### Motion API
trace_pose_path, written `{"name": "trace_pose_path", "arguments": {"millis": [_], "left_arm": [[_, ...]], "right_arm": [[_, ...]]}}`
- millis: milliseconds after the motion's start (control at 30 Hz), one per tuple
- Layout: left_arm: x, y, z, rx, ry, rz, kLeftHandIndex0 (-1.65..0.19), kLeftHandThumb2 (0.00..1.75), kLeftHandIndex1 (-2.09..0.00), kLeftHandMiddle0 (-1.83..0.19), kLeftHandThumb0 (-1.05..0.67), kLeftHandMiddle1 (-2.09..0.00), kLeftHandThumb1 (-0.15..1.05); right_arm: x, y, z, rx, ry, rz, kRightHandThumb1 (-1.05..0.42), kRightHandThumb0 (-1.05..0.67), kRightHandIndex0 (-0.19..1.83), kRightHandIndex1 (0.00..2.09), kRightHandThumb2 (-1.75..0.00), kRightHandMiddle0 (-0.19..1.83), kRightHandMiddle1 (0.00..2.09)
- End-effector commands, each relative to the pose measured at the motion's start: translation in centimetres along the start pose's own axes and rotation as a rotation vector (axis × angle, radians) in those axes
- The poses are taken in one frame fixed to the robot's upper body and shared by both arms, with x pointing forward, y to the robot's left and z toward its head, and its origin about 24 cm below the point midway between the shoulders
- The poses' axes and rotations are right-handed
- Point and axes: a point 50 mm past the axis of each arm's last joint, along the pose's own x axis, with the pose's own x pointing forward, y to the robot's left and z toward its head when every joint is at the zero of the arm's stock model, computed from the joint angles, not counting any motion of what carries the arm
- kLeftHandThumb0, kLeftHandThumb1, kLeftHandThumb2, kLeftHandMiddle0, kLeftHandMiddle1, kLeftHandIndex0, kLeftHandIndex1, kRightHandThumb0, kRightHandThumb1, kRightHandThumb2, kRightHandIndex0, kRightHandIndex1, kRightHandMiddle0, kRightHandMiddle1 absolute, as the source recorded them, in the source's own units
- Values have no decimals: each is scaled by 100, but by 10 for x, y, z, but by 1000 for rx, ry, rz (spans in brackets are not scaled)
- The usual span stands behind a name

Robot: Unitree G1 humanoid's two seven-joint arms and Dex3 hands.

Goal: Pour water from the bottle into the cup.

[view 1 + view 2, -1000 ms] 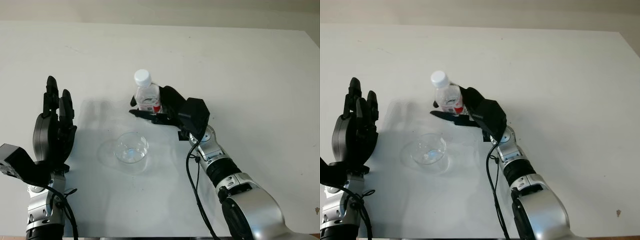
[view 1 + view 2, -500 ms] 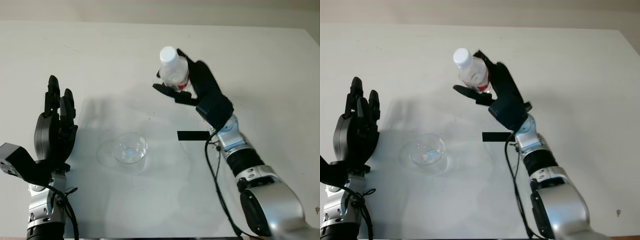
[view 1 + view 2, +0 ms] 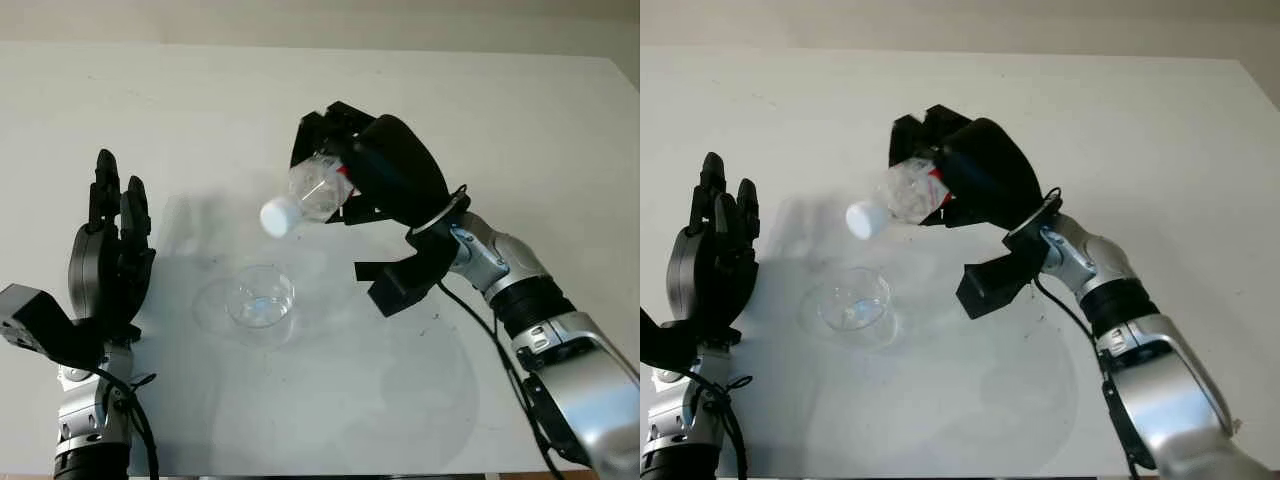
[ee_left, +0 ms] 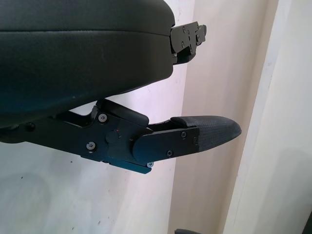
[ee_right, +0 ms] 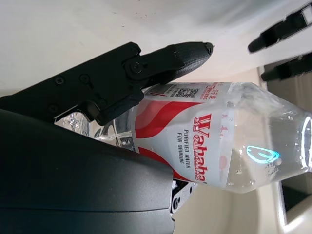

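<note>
A wide white counter (image 3: 520, 120) is seen under both arms. The right robot hand (image 3: 385, 175) is raised above the middle of the counter, and its black fingers (image 5: 161, 63) are wrapped around a clear plastic bottle (image 3: 315, 190) with a red and white label. The bottle is held off the counter and tipped over, with its white cap (image 3: 277, 217) pointed down and toward the robot's left side. The cap is seen on the neck of the bottle. In the right wrist view the label is read sideways, and a finger is laid along the bottle above it.

The left robot hand (image 3: 108, 265) is held upright at the left edge of the counter, open and with nothing in it, well apart from the bottle.

A small clear cup (image 3: 260, 298) is stood upright on the counter between the two hands, nearer the left one. The cap of the bottle is hung above the cup and slightly toward its far side, not touching it.
</note>
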Motion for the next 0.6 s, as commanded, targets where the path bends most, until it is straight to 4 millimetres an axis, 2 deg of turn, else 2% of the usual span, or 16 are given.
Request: {"name": "trace_pose_path", "arguments": {"millis": [0,167,567], "left_arm": [[0,-2,2,12,-8,-6,16,53,-5,15,-78,-5,105],[0,-2,0,1,-4,-10,16,52,-6,15,-78,-5,105],[3,-3,-2,-16,-10,-18,18,53,-5,17,-77,-5,105]], "right_arm": [[5,-6,-1,-43,-34,-21,-105,-47,119,209,-24,93,209],[5,-6,1,-119,-90,-55,-105,-48,119,209,-29,92,209],[12,-17,4,-343,-289,-189,-105,-48,123,209,-28,95,209]]}}
